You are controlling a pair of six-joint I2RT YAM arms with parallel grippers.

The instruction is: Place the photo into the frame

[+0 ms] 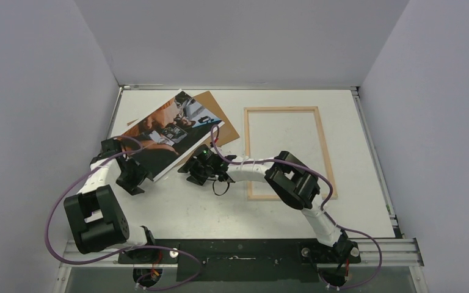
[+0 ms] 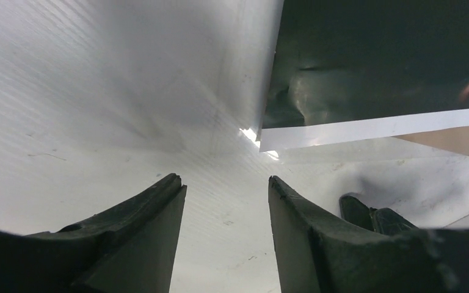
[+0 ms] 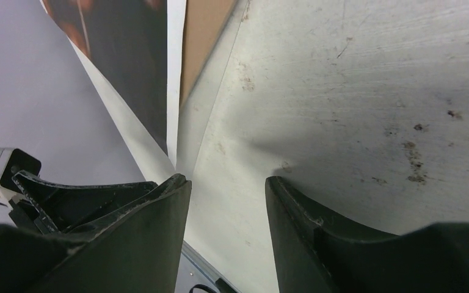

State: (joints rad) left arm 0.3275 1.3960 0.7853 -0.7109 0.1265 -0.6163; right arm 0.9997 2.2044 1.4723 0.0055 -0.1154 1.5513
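Currently: one photo (image 1: 171, 131), white border, orange-brown figure, dark patches. Lies skewed at far left of table (image 1: 220, 207), overlapping one brown board (image 1: 217, 107). One frame (image 1: 281, 109), pale wood rim, flat to right, apart from photo. Left gripper (image 2: 226, 183) open, empty, at photo's near corner. Right gripper (image 3: 227, 182) open, empty.

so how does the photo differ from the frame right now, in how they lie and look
The photo lies skewed at the left rear, partly over a brown board; the frame lies squarely on the right. The photo is a solid print with a white border; the frame is just a pale wood rim with the table showing through. Both are large rectangles.
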